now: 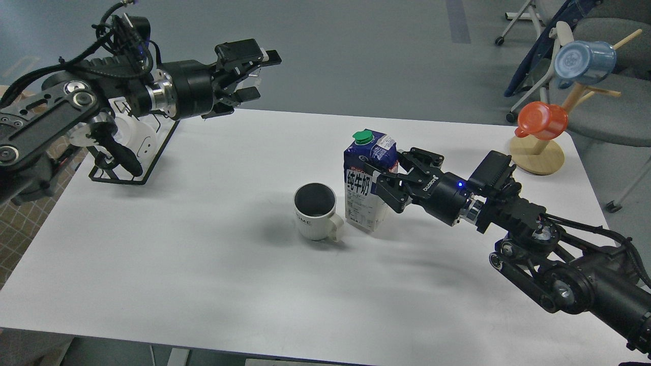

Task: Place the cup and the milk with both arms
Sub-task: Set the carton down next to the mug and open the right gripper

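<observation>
The cup (315,211), a white mug with a dark inside, stands upright on the white table (203,264) near the middle, handle towards the front right. The milk (367,180), a blue and white carton with a green cap, stands upright just right of the cup. My right gripper (390,173) reaches in from the right, with one finger in front of the carton's right side and one behind it, closed against it. My left gripper (263,76) is open and empty, held high over the table's far left edge, well away from the cup.
A wooden mug tree (537,156) at the far right corner holds an orange cup (543,120) and a pale blue cup (585,62). A black wire rack (135,152) with white items stands at the far left under my left arm. Chairs stand beyond the table's right end.
</observation>
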You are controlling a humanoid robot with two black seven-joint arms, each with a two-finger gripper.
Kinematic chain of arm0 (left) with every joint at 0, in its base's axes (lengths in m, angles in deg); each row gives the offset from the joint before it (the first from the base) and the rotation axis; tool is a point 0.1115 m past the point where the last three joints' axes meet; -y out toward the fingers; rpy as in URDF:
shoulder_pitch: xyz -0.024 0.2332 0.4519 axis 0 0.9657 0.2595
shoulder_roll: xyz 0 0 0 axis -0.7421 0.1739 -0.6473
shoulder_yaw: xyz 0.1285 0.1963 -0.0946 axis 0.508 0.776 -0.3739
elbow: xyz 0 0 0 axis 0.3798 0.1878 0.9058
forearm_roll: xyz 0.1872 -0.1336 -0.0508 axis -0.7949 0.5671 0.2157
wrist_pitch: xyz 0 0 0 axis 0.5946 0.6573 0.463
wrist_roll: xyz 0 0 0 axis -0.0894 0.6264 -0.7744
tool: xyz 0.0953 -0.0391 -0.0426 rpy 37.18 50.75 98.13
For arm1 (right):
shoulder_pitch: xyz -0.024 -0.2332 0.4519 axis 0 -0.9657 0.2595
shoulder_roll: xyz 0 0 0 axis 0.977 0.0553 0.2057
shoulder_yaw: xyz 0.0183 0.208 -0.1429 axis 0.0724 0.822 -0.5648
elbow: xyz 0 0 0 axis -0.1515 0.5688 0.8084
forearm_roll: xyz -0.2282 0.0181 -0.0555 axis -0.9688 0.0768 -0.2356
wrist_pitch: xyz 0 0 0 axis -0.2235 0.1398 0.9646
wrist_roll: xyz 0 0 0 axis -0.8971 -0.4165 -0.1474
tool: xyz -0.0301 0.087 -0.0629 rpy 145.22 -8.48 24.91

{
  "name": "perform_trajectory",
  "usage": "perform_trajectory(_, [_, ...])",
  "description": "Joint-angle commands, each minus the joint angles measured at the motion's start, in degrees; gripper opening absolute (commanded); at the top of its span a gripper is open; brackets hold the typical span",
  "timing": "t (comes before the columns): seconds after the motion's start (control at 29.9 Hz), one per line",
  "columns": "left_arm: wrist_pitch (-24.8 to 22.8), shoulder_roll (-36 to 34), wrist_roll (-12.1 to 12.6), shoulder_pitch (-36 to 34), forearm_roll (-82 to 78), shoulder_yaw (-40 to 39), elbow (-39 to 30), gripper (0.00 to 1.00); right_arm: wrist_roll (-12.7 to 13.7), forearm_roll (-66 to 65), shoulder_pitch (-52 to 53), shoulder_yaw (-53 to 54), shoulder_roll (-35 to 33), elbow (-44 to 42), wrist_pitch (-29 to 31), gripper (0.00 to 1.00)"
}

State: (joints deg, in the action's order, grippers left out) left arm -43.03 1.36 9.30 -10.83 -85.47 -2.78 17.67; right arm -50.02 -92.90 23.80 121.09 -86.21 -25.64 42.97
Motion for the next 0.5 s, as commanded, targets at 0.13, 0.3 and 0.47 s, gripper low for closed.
perform_trajectory(0.13, [0.0,0.07,0.0,0.01,0.0,-0.01,0.0,0.99,0.0,0.09,-0.33,0.08,-0.26,0.0,-0.13,0.73])
perform_trajectory(0.3, [0.0,-0.01,0.0,0.01,0.0,-0.01,0.0,0.99,0.0,0.17,-0.68,0.08,-0.53,0.27,-0.13,0.73])
perform_trajectory(0.47, [0.0,-0.01,0.0,0.01,0.0,-0.01,0.0,0.99,0.0,0.44,-0.76,0.07,-1.4,1.23,-0.13,0.75])
